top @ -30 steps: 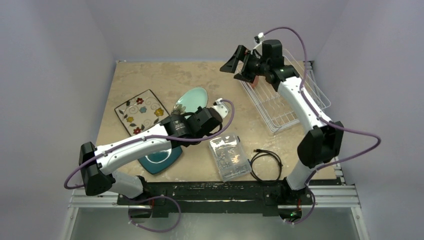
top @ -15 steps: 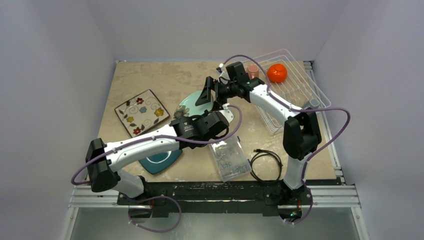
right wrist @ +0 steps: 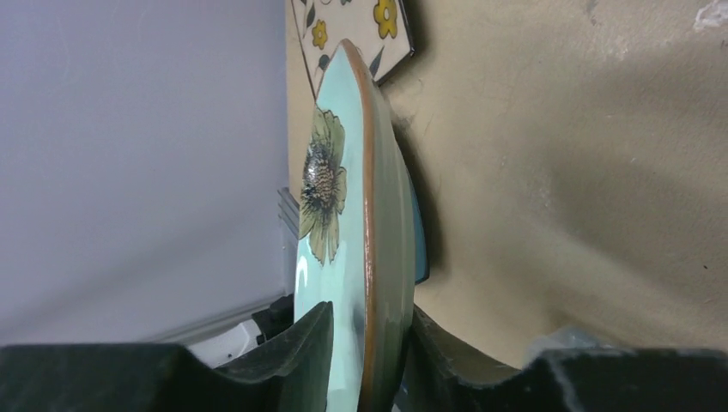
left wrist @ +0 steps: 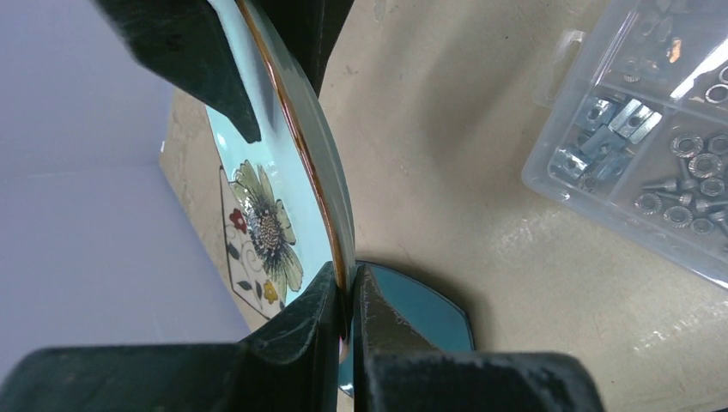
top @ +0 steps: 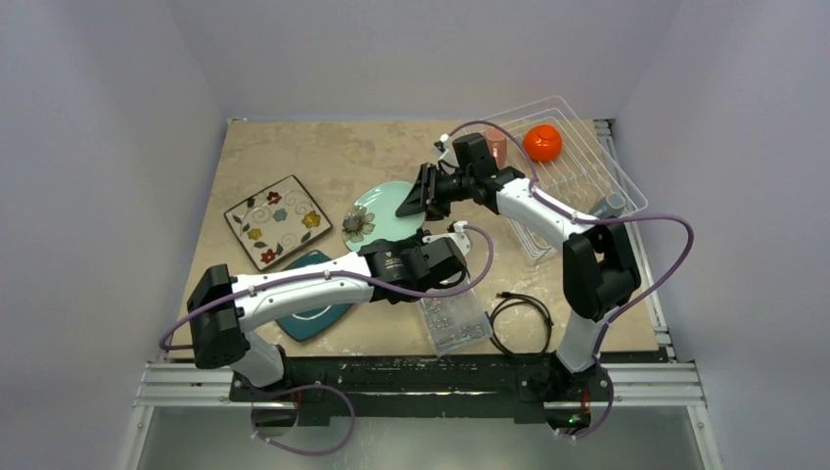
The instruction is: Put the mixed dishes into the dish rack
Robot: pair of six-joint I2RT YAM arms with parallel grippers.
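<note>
Top external view places the pale green round flowered plate (top: 377, 211) at mid-table, held up on edge between the two arms. The left gripper (left wrist: 346, 296) is clamped on the plate's near rim. The right gripper (right wrist: 369, 311) straddles the opposite rim, one finger at each face; whether it presses the plate cannot be determined. The dish rack (top: 548, 220) lies right of the plate, on the right arm's side and well apart from the left gripper. Judgement: the right arm is the carrier, and the left grip should release only once the right grip is firm.
</note>
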